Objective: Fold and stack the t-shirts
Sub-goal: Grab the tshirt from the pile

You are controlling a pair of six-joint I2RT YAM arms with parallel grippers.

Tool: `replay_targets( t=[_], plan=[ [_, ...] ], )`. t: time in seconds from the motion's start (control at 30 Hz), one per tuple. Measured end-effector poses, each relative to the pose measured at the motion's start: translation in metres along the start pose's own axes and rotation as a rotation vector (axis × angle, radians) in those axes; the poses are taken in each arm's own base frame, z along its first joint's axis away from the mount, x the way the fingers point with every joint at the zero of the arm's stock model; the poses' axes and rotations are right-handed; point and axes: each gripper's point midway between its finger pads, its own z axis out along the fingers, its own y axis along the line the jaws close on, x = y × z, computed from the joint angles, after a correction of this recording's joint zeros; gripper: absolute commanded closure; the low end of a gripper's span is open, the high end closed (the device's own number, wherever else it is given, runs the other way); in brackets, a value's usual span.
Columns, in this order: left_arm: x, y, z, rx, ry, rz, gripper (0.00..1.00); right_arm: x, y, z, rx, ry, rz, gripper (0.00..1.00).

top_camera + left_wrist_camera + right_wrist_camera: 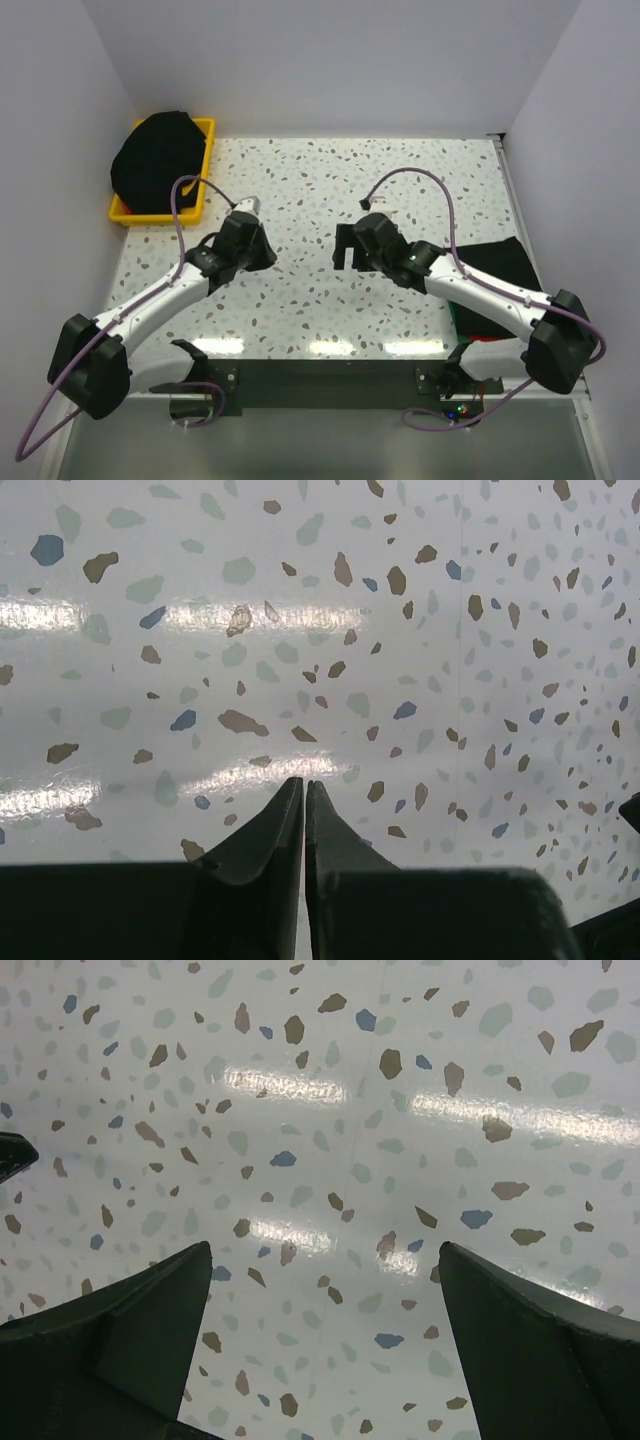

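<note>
Nearest the lens, dark fingers of the black two-finger left gripper point(304, 785) are seen pressed tip to tip, nothing btwn them, over the bare white speckled table point(300, 170). The black two-finger right gripper point(325, 1250) is spread wide, also empty, above the same surface. Both are hung over mid-table, well apart from any cloth.

No shirt is held, so the step in hand is judged to be fetching the next one. A crumpled black t-shirt heap point(160, 165) is piled in a yellow plastic tray point(205, 128) at the far-left corner, w/ a red scrap showing at its near rim. A flat black-and-red shirt stack point(495, 268) is set at the right table edge, partly hidden by the right arm.

To be done well: left fingers should be opened before descent. Only the heap's top layer should be pinched, pref. at a hem or shoulder, then lifted clear of the rim so the tray isn't dragged. The shirt should be laid flat mid-table, where both arms reach.

The heap is a rounded mound, its longer extent run approx. near-to-far along the tray. Collar & sleeves can't be made out, so facing can't be told. The stack's long axis is prob. near-to-far, but arm cover leaves this unsure.
</note>
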Motion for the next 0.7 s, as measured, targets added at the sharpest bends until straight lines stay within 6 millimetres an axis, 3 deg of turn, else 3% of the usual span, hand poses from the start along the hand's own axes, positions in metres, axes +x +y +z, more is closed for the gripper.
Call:
replay_targets(
  t=[0.13, 0.27, 0.37, 0.47, 0.6, 0.7],
  plan=[
    [-0.01, -0.002, 0.0, -0.02, -0.014, -0.005, 0.87, -0.008, -0.001, -0.012, -0.02, -0.03, -0.02, 0.01],
    [-0.044, -0.011, 0.003, -0.047, -0.054, -0.008, 0.7, -0.02, 0.001, -0.027, -0.048, -0.075, -0.042, 0.01],
    [-0.083, -0.015, 0.005, -0.061, -0.108, -0.024, 0.61, -0.028, 0.001, -0.038, -0.068, -0.108, -0.053, 0.01],
    [-0.124, -0.008, 0.007, -0.085, -0.163, -0.059, 0.58, -0.03, -0.001, -0.045, -0.076, -0.128, -0.06, 0.01],
    [-0.183, 0.015, 0.012, -0.142, -0.232, -0.122, 0.57, -0.028, -0.006, -0.048, -0.074, -0.135, -0.066, 0.01],
    [-0.227, 0.043, 0.014, -0.209, -0.293, -0.165, 0.52, -0.024, -0.01, -0.048, -0.068, -0.128, -0.073, 0.01]
  ],
)
